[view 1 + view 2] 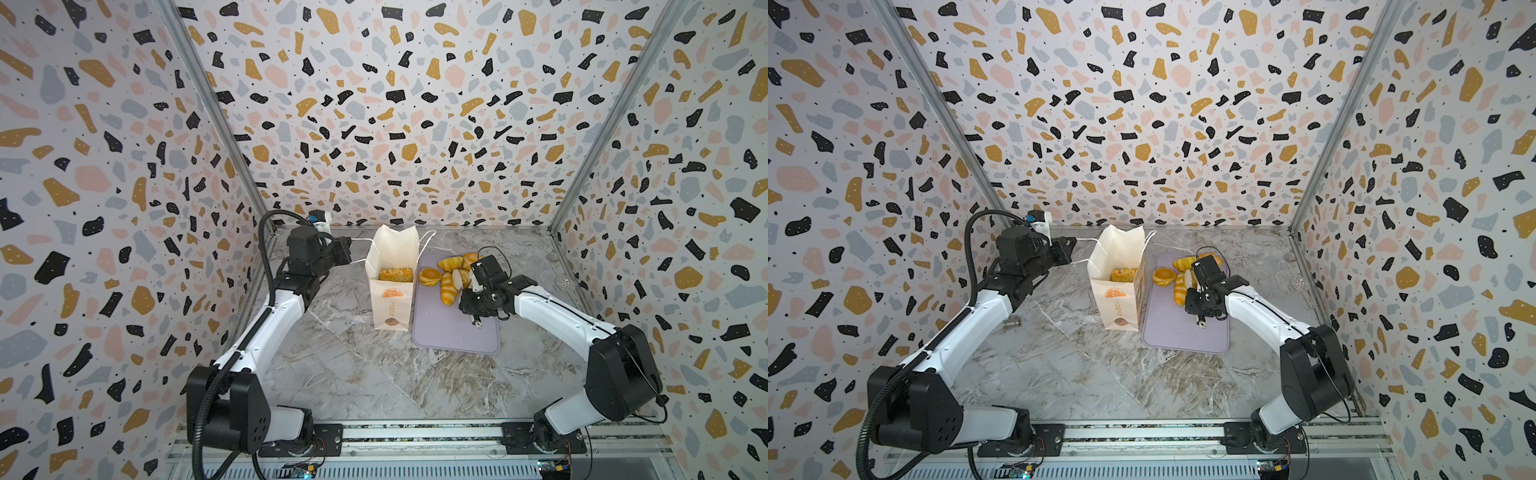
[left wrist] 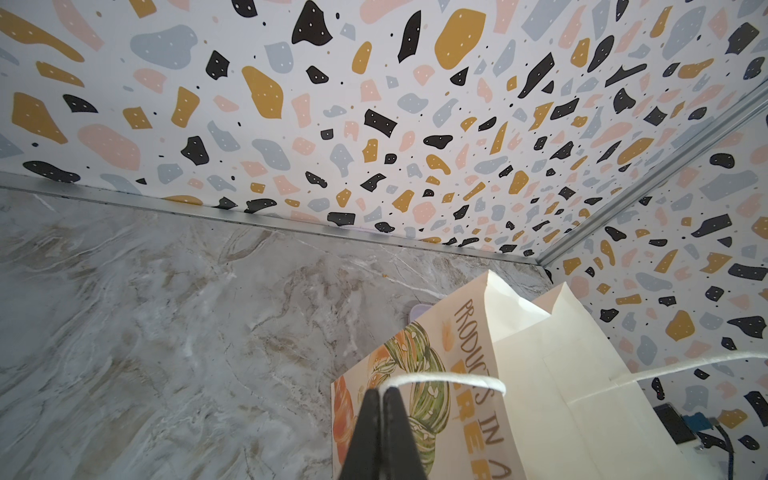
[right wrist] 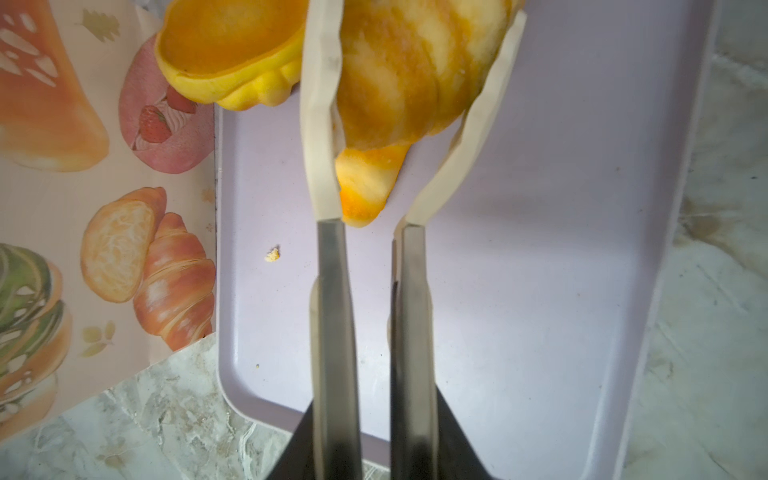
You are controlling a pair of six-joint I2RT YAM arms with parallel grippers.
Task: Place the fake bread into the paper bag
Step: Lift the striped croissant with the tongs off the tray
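Showing whole scene, both top views: bag [image 1: 392, 299] upright at frame centre, pastry [image 1: 395, 274] inside, other breads [image 1: 450, 262] on tray [image 1: 449, 336] right of it. Left wrist view alone: left gripper [image 2: 380, 401] pressed together on handle [image 2: 449, 378], lower centre. Right wrist view alone: right gripper [image 3: 374, 419] clamping tongs [image 3: 332, 291], tips pinching roll [image 3: 399, 83], upper centre.

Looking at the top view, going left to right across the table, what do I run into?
left gripper, pinching the string handle → paper bag → round bun → right gripper, clamped on a striped roll
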